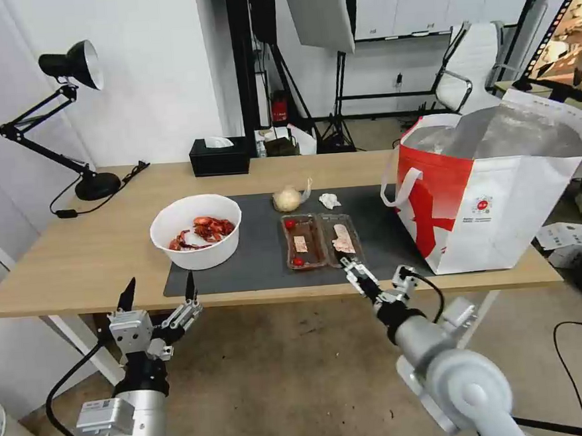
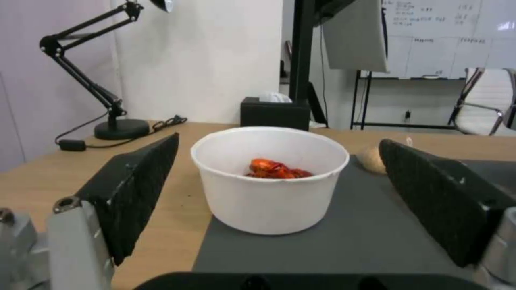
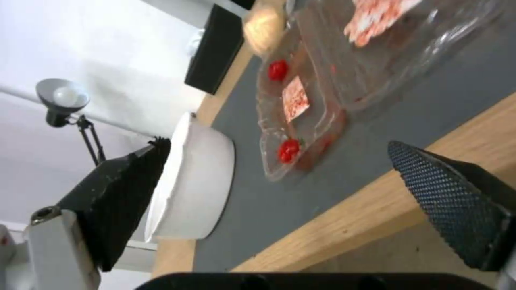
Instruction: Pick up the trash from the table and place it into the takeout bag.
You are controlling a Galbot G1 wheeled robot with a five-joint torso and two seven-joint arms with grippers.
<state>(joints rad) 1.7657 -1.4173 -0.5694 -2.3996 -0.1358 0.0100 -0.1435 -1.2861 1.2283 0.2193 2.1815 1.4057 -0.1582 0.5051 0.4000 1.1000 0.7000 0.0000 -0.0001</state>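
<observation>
A: Head view first. Where does everything sit, taking the dark mat (image 1: 260, 247) as the landmark?

B: On the mat: the white bowl (image 1: 196, 232) of red shells at its left end, the clear tray (image 1: 322, 240) in the middle, and the beige knotted bag (image 1: 288, 199) and crumpled tissue (image 1: 330, 200) along its far edge. The takeout bag (image 1: 495, 190) stands open on the worktop (image 1: 74, 260), covering the mat's right end. The left gripper (image 1: 158, 292) hovers just off the mat's near-left corner, fingers spread. The right gripper (image 1: 363, 274) is at the mat's near edge, just in front of the tray; its fingers are spread.

A: Left wrist view?

B: The bowl (image 2: 270, 179) stands on the mat's left edge, framed between the two dark spread fingers (image 2: 134, 189), apart from both.

A: Right wrist view?

B: The fingers (image 3: 451, 197) are spread, empty, above the worktop's near edge, with the tray (image 3: 301, 121) beyond, on the mat.

A: How should the step be done well?

B: I judge the tray is the target. Reach forward, close on the tray's near rim without crushing the thin plastic, and carry it level so the scraps stay in.
</observation>
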